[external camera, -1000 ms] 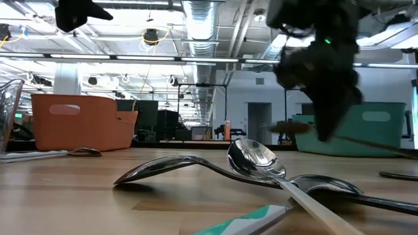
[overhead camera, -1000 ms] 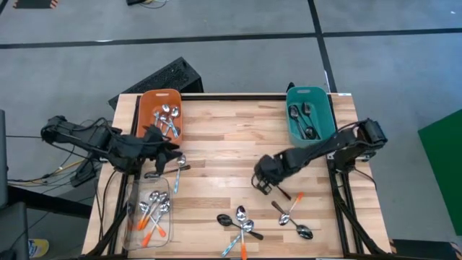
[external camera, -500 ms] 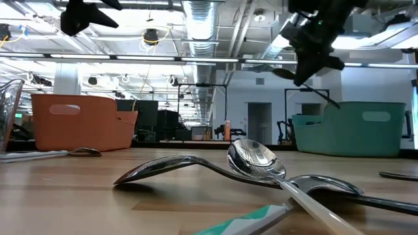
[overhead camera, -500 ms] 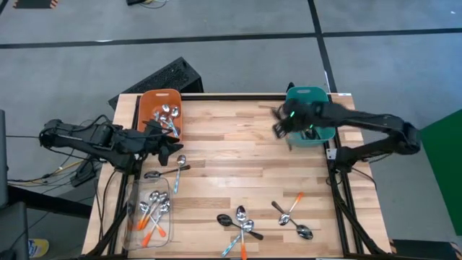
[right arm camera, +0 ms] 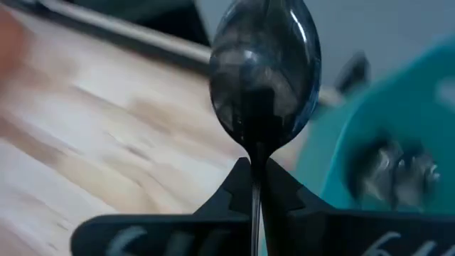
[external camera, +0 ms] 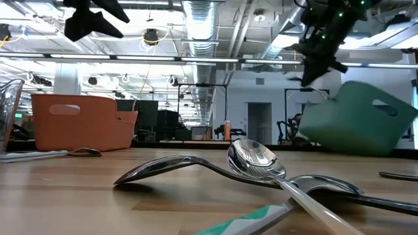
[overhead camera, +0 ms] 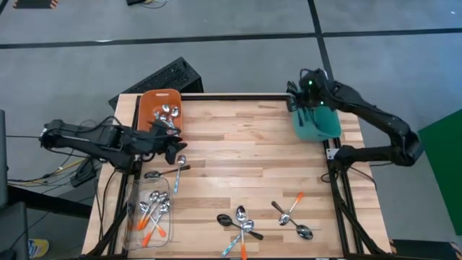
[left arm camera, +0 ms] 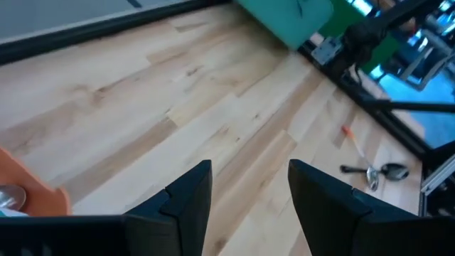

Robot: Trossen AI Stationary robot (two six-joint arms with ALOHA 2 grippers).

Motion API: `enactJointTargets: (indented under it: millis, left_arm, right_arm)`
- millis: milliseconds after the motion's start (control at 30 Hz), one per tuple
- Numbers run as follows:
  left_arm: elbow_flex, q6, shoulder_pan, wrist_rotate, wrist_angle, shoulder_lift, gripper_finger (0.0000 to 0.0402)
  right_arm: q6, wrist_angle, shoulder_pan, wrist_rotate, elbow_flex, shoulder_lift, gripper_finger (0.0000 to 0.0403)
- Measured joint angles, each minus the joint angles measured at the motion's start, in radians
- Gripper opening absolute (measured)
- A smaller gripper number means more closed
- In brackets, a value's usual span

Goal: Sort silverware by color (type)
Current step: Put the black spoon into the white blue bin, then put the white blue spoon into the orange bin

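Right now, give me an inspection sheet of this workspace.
Surface: wooden table, bare in the middle.
Job's things: shiny spoons in the orange bin; orange-handled spoons in the clear tray; teal bin tilted, one side off the table in the low view; loose spoons near the front edge.
Clutter: black slatted panel on the floor behind the table.
Grippers: left gripper open and empty beside the orange bin; right gripper shut on a dark spoon over the teal bin.
Cables: bundle by the left arm.
Surroundings: grey floor, green panel.
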Motion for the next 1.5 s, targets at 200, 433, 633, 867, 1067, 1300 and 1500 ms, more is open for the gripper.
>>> enactJointTargets:
  millis: [200,433,633,867,1067,1300,1500]
  left_arm:
    - [0.000,-0.005,0.005,0.030,0.001,0.076,0.0173]
    - [0.000,-0.039,0.020,0.102,0.001,0.124,0.0173]
    - [0.000,-0.042,0.020,0.104,0.000,0.124,0.0173]
    - [0.000,-0.058,0.020,0.100,0.000,0.123,0.0173]
    - [0.000,-0.094,0.020,0.116,0.000,0.123,0.0174]
    - [0.000,-0.074,0.020,0.152,-0.001,0.128,0.0176]
    - [0.001,-0.044,0.026,0.179,-0.011,0.179,0.0176]
  right_arm:
    - [0.020,0.096,-0.035,-0.131,0.001,-0.002,0.0020]
    - [-0.017,0.064,-0.053,0.010,0.001,-0.002,0.0020]
    - [-0.075,-0.103,-0.101,0.105,-0.025,0.050,0.0020]
    - [-0.051,-0.101,-0.095,0.098,-0.119,0.086,0.0024]
    - [-0.035,-0.103,-0.099,0.062,-0.180,0.135,0.0063]
    - [-0.017,-0.086,-0.089,0.044,-0.184,0.134,0.0155]
    - [0.009,-0.010,-0.041,-0.019,-0.184,0.069,0.0220]
